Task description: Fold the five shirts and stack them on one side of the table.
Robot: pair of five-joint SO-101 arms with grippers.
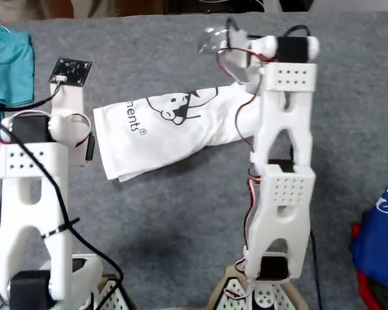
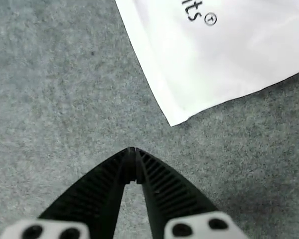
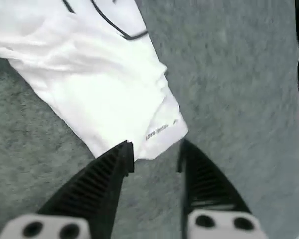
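From above, one end of the white folded shirt with black print [image 1: 168, 129] is hidden under the right arm [image 1: 281, 161]. The crumpled teal shirt [image 1: 10, 64] at one edge and the blue shirt [image 1: 381, 239] and red cloth [image 1: 368, 284] at the other are cut off (folded or not, I can't tell). The white one lies in the middle of the grey felt table [image 1: 181, 219]. The left tool [image 2: 132, 152], pressed together, hovers over bare felt near the shirt's corner, and the right tool [image 3: 154, 154] is spread at its narrow end.
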